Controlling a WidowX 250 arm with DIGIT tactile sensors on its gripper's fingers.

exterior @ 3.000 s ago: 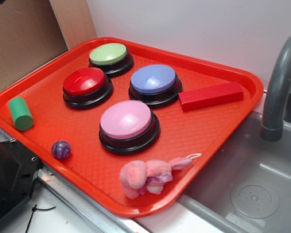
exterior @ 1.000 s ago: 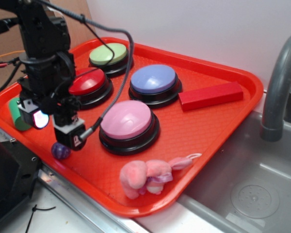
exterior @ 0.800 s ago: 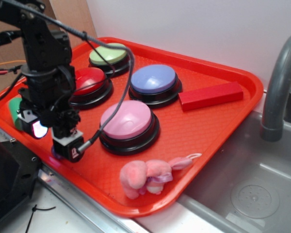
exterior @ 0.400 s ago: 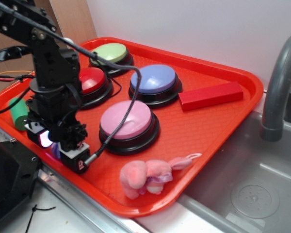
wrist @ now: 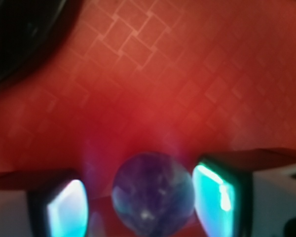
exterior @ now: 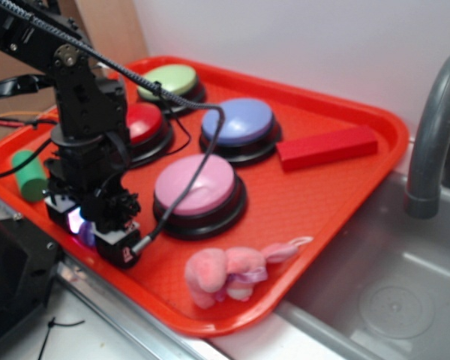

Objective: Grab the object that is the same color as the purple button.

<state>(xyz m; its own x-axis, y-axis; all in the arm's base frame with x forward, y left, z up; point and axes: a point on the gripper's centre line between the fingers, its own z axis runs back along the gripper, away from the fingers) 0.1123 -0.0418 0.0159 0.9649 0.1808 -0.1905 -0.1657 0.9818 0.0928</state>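
The small dark purple ball (wrist: 153, 195) lies on the red tray (wrist: 153, 89), between my two fingers. The left fingertip (wrist: 64, 210) stands a little off the ball; the right one (wrist: 219, 195) is very close to it. My gripper (wrist: 143, 202) is open around the ball. In the exterior view the gripper (exterior: 96, 236) is down on the tray's front-left part, and its body hides almost all of the ball. A violet-blue button (exterior: 238, 121) sits mid-tray.
Pink (exterior: 194, 184), red (exterior: 144, 122) and green (exterior: 168, 76) buttons share the tray (exterior: 345, 187). A green cylinder (exterior: 28, 174) lies left of the gripper, a pink plush toy (exterior: 225, 271) near the front edge, a red block (exterior: 326, 147) at the right. A sink (exterior: 390, 285) and faucet (exterior: 431, 127) lie beyond.
My arm came into view, moved toward the tray's front-left edge and lowered. The fingers now straddle the purple ball, which has stayed in place.
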